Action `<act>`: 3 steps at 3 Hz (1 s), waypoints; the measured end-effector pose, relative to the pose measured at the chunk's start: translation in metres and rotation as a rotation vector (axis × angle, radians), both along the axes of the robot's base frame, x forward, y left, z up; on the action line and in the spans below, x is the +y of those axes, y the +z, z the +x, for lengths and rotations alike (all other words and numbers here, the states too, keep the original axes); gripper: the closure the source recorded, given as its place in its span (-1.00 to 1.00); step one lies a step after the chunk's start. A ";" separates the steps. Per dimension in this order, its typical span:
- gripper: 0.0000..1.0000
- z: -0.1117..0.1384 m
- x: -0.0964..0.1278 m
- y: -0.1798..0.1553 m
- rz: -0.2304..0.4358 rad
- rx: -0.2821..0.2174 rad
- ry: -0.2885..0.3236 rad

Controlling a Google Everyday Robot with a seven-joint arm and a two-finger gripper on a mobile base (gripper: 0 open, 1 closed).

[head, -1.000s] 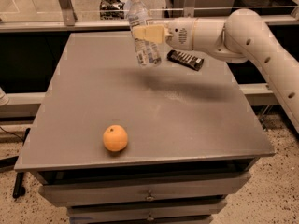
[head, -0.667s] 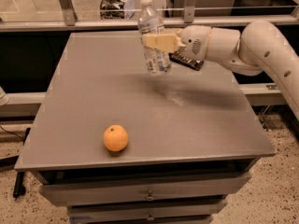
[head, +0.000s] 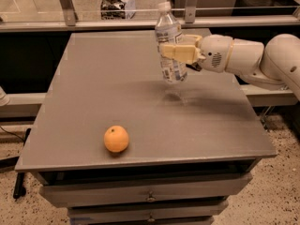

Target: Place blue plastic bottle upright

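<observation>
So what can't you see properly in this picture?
All in the camera view:
- The blue plastic bottle: its middle is hidden by the gripper, which is clamped round it above the table.
- The writing on the bottle: too small to read.
- The arm: cut off by the right edge.
- The drawers: cut off by the bottom edge.
- The orange: its far side faces away.

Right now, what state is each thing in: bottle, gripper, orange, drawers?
Bottle: capped, near upright, held in the air above the table.
Gripper: shut on the bottle's middle, over the table's far right part.
Orange: loose on the table near the front edge, nothing touching it.
Drawers: shut.
</observation>
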State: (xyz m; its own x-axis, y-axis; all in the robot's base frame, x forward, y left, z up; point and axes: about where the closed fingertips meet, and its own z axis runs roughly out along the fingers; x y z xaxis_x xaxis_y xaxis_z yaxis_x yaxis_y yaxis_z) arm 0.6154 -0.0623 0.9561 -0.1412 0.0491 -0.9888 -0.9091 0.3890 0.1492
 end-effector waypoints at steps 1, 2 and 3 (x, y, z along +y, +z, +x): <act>1.00 0.008 0.011 -0.004 0.067 -0.016 0.066; 1.00 0.009 -0.013 0.011 0.090 -0.056 0.087; 1.00 -0.003 -0.050 0.036 0.054 -0.102 0.077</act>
